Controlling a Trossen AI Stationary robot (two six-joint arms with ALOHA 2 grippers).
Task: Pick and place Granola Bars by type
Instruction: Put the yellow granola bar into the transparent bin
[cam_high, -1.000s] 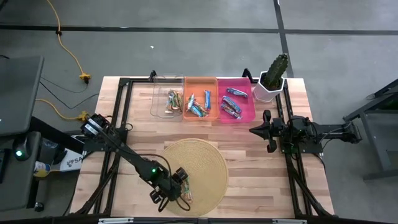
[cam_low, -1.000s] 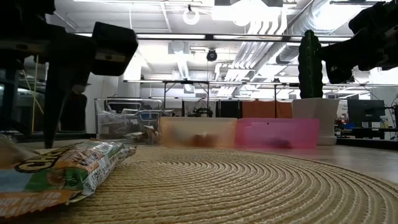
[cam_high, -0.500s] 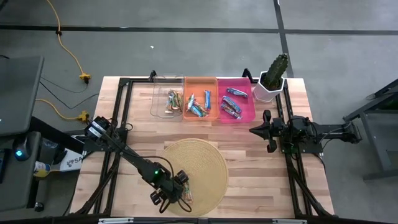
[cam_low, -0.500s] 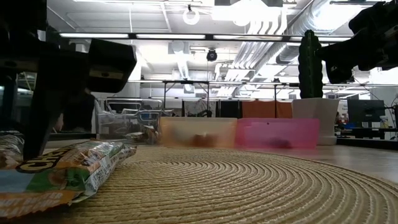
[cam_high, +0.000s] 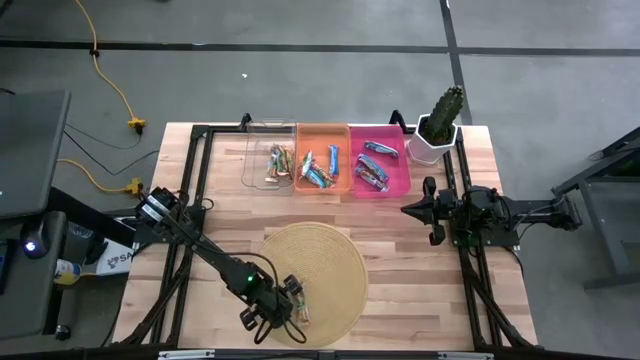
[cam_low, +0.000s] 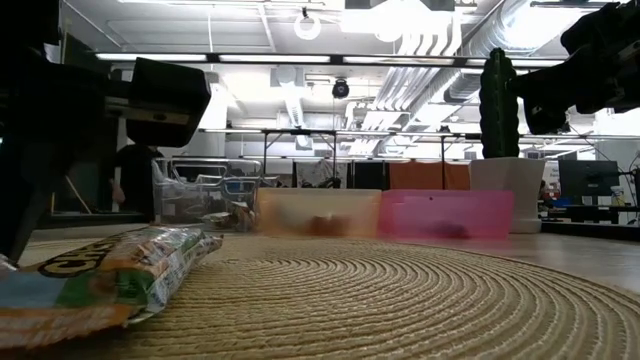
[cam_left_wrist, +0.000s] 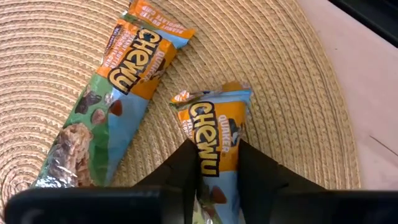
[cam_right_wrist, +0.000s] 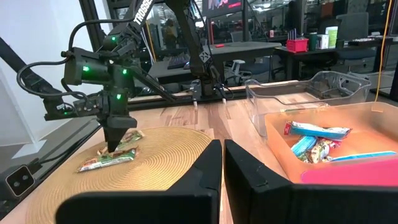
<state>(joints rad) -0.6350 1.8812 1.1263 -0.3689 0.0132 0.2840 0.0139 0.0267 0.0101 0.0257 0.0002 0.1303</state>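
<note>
Two tan and green granola bars lie flat, side by side, on the round woven mat, near its near-left rim. My left gripper stands over the mat and is shut on one of them. The low view shows a bar close up. More bars lie sorted in the clear bin, the orange bin and the pink bin. My right gripper waits shut above the table's right side, touching nothing. My left gripper pinches the granola bar about its middle, one finger on each long edge. The fingers come from above, pointing down, and lie across the bar. The bar lies flat on the mat, with its orange end sticking out past the fingertips.
The three bins stand in a row at the table's far edge, with a potted cactus to their right. Black frame rails run along the table's left and right sides. Bare wood lies between the mat and the bins.
My left gripper has come down and a little toward the near edge, onto the bar on the mat. In the low view the bar's near end still lies about as high and as flat as before. The right arm has kept still.
</note>
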